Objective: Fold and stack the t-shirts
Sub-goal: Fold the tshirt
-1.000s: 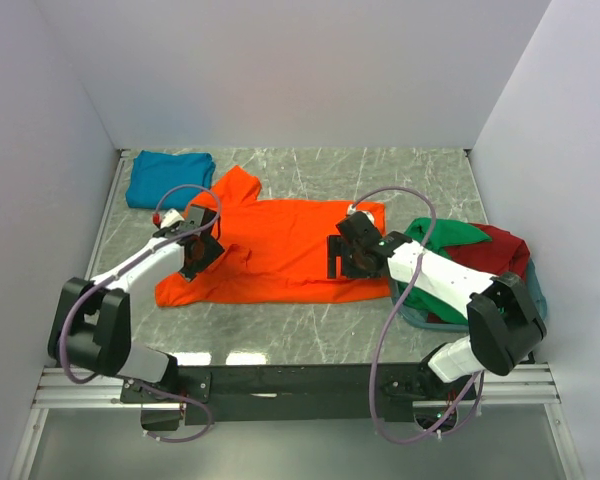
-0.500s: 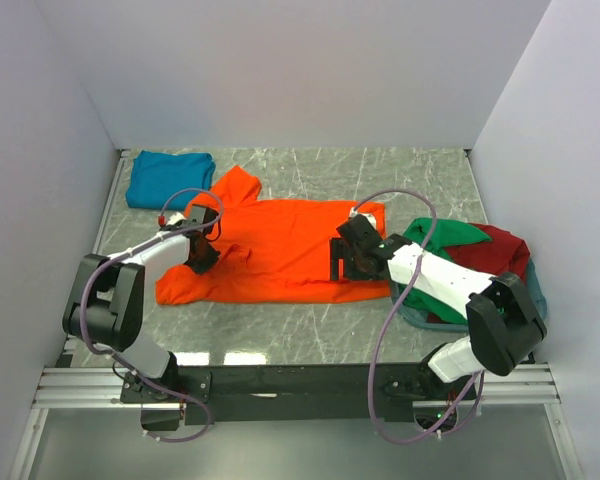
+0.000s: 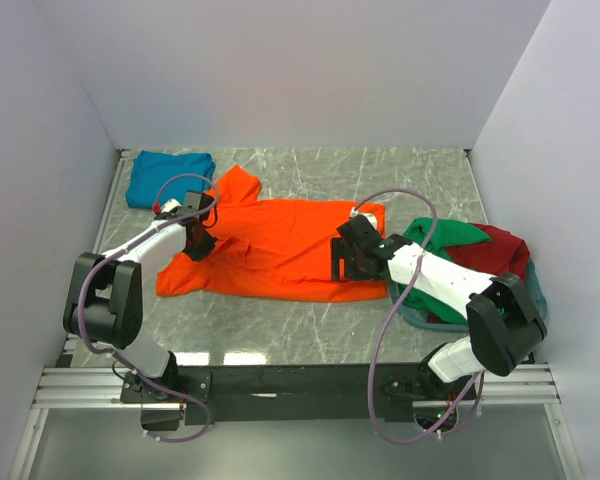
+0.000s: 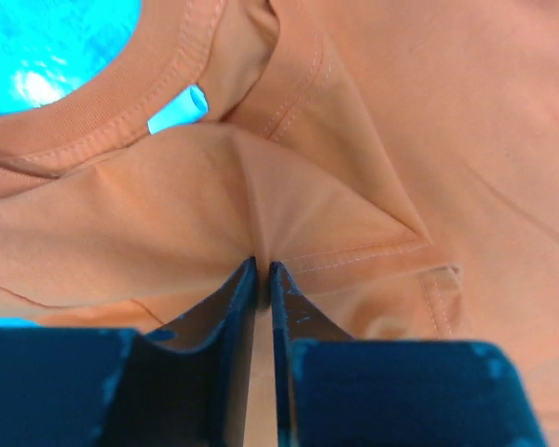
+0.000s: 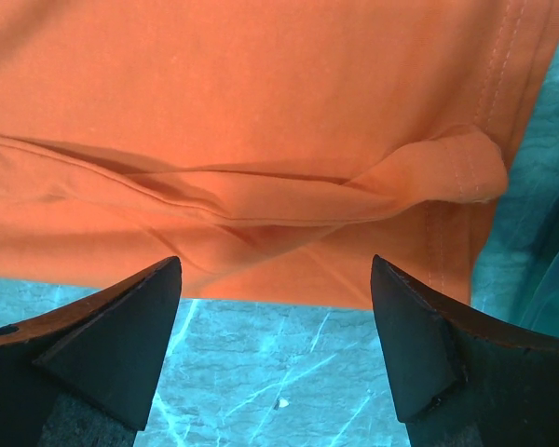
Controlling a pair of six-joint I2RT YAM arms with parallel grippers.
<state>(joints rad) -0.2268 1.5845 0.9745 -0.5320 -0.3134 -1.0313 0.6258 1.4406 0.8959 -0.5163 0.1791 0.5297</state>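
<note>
A bright orange t-shirt (image 3: 280,250) lies spread across the middle of the table. My left gripper (image 3: 198,240) is at its left end near the collar. In the left wrist view the gripper (image 4: 263,272) is shut on a pinched-up fold of orange t-shirt (image 4: 354,140). My right gripper (image 3: 342,262) hovers at the shirt's lower right hem. In the right wrist view that gripper (image 5: 275,272) stands open over the orange hem (image 5: 261,186) with nothing between its fingers. A folded teal blue t-shirt (image 3: 170,178) lies at the back left. Green (image 3: 445,235) and dark red (image 3: 502,250) t-shirts sit bunched at the right.
A grey-blue basket (image 3: 536,298) at the right edge holds the green and red shirts, partly under my right arm. White walls close in the table on the left, back and right. Marbled tabletop (image 3: 380,175) shows behind and in front of the orange shirt.
My left gripper has shut on the orange shirt near the collar and shifted slightly back, gathering the cloth. The right arm has barely moved.
</note>
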